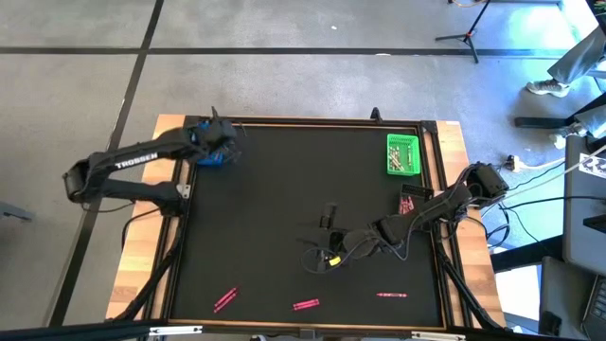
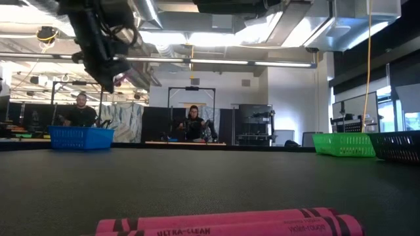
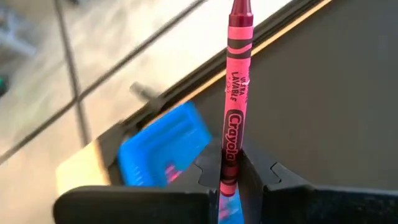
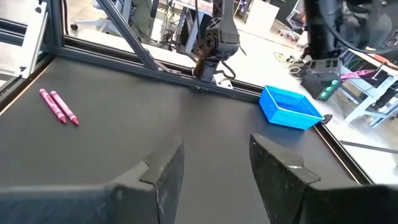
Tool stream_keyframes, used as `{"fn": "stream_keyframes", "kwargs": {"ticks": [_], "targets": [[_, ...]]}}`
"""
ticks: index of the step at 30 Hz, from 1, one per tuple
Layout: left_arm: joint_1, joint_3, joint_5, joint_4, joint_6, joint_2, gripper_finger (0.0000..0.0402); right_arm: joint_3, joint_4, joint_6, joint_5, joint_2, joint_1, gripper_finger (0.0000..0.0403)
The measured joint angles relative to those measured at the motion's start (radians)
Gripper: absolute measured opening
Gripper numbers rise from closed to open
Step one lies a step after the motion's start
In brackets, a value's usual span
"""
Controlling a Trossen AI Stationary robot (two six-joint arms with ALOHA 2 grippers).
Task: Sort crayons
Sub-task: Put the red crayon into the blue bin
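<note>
High view: the left pincer (image 1: 216,142) is held over the blue tray (image 1: 210,156); pink crayons (image 1: 306,305) lie scattered along the table (image 1: 284,189).

Left wrist view: one crayon (image 3: 234,106) is pinched at its lower end, judged light, stiff, brittle.

Right wrist view: the right pincer (image 4: 214,165) is seen open and empty.

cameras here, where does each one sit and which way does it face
High: overhead, straight down on the table, both arms.
Low: table height, level across pink crayons to the room; left arm hangs above.
Left wrist: past its fingers shut on a crayon, over the blue tray.
Right wrist: past its open fingers, across the table.
Shared: blue tray in all four.
</note>
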Motion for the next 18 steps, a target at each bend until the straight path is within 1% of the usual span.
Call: {"fn": "stream_keyframes", "kwargs": {"ticks": [3, 6, 12, 18], "targets": [[0.098, 0.051, 0.008, -0.08, 0.015, 0.06, 0.0018, 0.0, -0.001, 0.0, 0.0, 0.0, 0.0, 0.0182], [0.155, 0.047, 0.01, -0.11, 0.019, 0.11, 0.0022, 0.0, -0.008, 0.0, 0.0, 0.0, 0.0, 0.0182], [0.219, -0.001, 0.083, -0.078, 0.04, 0.21, 0.0033, 0.0, -0.011, 0.0, 0.0, 0.0, 0.0, 0.0182], [0.249, -0.051, 0.08, -0.077, 0.043, 0.287, 0.0036, 0.0, -0.032, 0.0, -0.002, 0.001, 0.0, 0.0182]]}}
